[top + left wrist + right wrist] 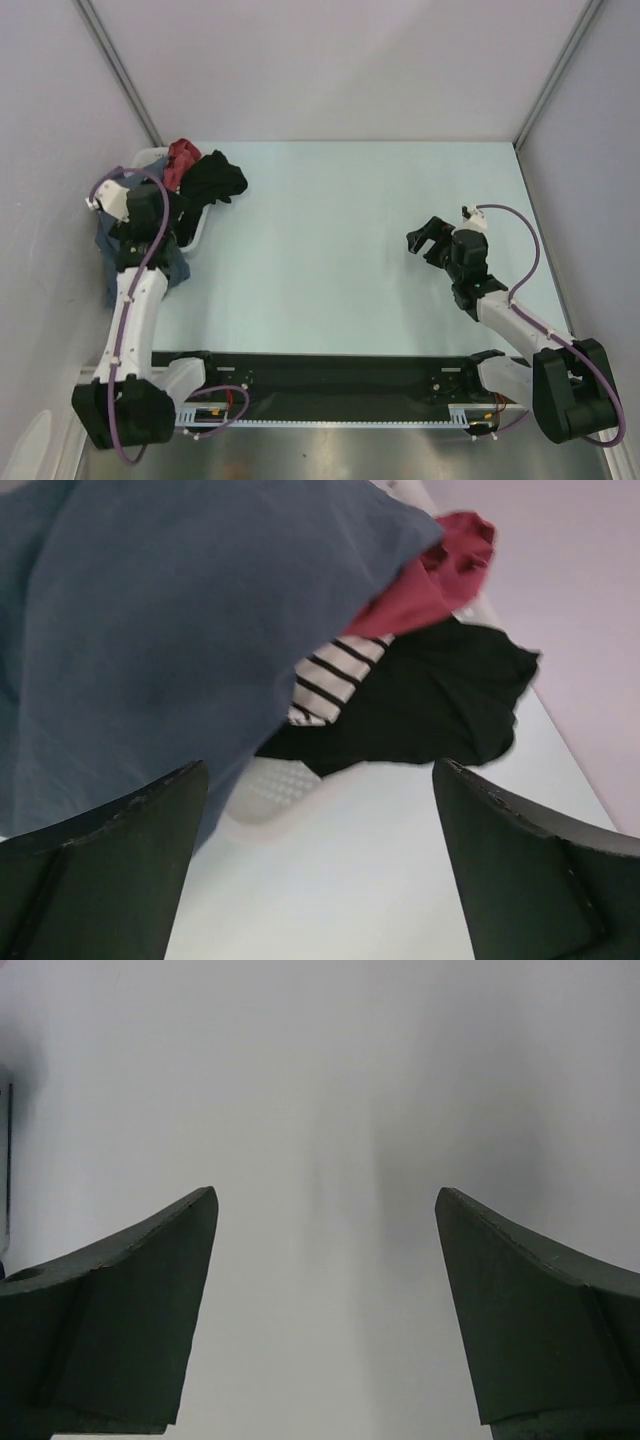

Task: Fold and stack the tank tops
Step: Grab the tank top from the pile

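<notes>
The slate blue-grey tank top point(178, 266) hangs over the near side of a white basket point(150, 157) at the far left. It fills the upper left of the left wrist view point(150, 630). The brick red tank top point(183, 158) lies crumpled on top of the basket pile, and it also shows in the left wrist view point(440, 570). My left gripper point(172, 222) is open and empty just in front of the basket, beside the blue-grey cloth; in its own view point(320, 780) nothing is between the fingers. My right gripper point(420, 240) is open and empty over bare table at the right point(325, 1195).
A black garment point(215, 178) spills over the basket's right rim onto the table point(430, 700). A black-and-white striped cloth point(325, 675) lies under the red top. The basket's white rim point(265, 790) shows below them. Grey walls close in the table on three sides.
</notes>
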